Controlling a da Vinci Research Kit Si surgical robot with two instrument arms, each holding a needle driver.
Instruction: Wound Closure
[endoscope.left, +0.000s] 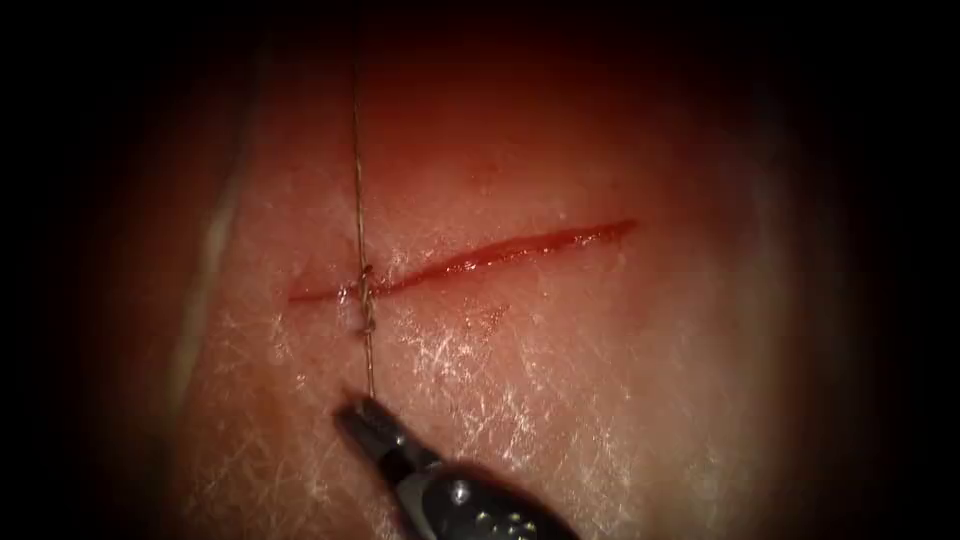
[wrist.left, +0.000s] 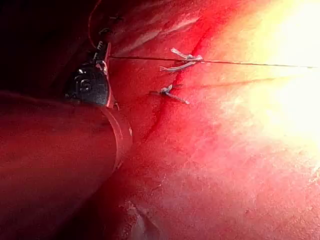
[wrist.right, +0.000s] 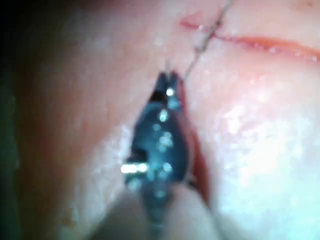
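Observation:
The cut (endoscope.left: 500, 252) runs as a red line across the tissue (endoscope.left: 600, 400). Near its left end sits a knot (endoscope.left: 366, 295), and the thread (endoscope.left: 357, 180) runs straight up and down through it, taut. My right tool (endoscope.left: 352, 410) comes in from below the cut, jaws shut on the lower end of the thread. The right wrist view shows the same tool (wrist.right: 167, 77) shut just under the cut (wrist.right: 270, 44), with the thread (wrist.right: 192, 65) leading to the knot (wrist.right: 210, 32). My left tool (wrist.left: 103, 54) is shut on the thread (wrist.left: 240, 62), which passes over the knot (wrist.left: 182, 59).
A second small tuft of pale thread ends (wrist.left: 170, 94) lies on the tissue beside the knot in the left wrist view. Red fluid lines the cut. A pale ridge (endoscope.left: 215, 240) marks the tissue's left edge.

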